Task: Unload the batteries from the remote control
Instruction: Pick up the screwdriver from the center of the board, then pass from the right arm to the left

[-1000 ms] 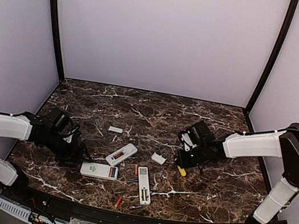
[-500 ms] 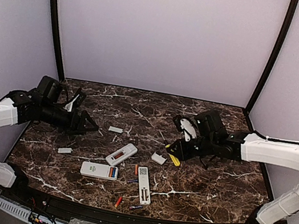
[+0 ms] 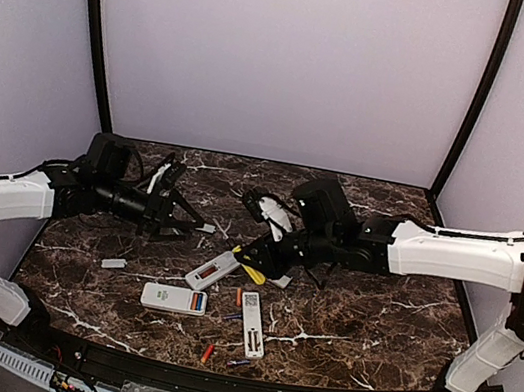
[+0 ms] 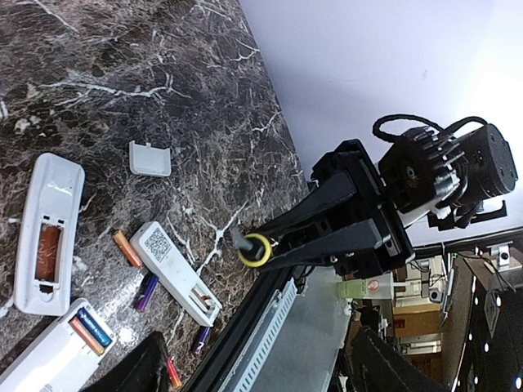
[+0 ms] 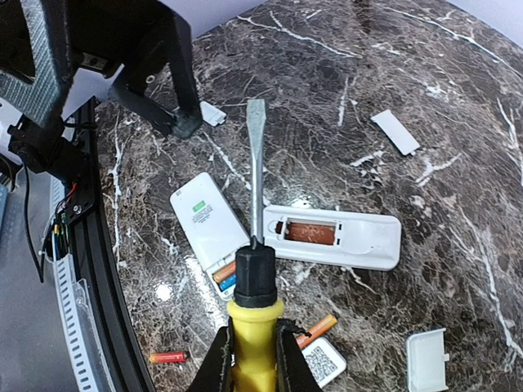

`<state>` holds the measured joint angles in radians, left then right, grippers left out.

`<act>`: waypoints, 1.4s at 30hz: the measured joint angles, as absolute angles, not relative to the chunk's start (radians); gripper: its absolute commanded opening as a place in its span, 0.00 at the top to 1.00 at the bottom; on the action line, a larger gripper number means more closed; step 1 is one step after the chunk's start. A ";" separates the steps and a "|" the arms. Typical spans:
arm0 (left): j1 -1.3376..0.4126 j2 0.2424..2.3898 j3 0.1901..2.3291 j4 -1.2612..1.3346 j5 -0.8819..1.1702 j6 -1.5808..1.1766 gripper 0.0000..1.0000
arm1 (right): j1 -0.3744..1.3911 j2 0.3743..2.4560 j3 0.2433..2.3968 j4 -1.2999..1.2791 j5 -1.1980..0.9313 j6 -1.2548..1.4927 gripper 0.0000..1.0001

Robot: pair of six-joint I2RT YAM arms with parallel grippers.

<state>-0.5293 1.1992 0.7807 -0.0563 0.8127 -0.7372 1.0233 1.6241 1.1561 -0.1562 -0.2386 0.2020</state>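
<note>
Lying beside three remotes [image 3: 213,270]: four loose batteries [image 3: 238,296].

White arms [image 3: 445,254], black wrists [image 3: 326,207] (cables [image 3: 260,198] looped)

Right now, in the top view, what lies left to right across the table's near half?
Small white cover → white remote with batteries showing → loose orange battery → white remote with the QR label.

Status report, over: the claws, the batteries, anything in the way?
Left claw open, empty. Right claw shut on screwdriver. One orange battery in long remote, two cells in second remote. Both compartments uncovered, nothing blocking.
</note>
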 measured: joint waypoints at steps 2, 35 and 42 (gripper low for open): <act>-0.546 1.221 0.781 -0.019 0.823 -0.759 0.32 | 1.041 1.649 1.183 -0.158 -0.241 0.191 1.00; -0.563 1.244 0.698 0.236 0.771 -0.962 1.00 | 1.084 1.609 1.142 -0.069 -0.114 0.210 0.21; -0.563 1.156 0.673 0.370 0.712 -0.979 1.00 | 1.031 1.481 1.021 0.146 -0.051 0.433 0.15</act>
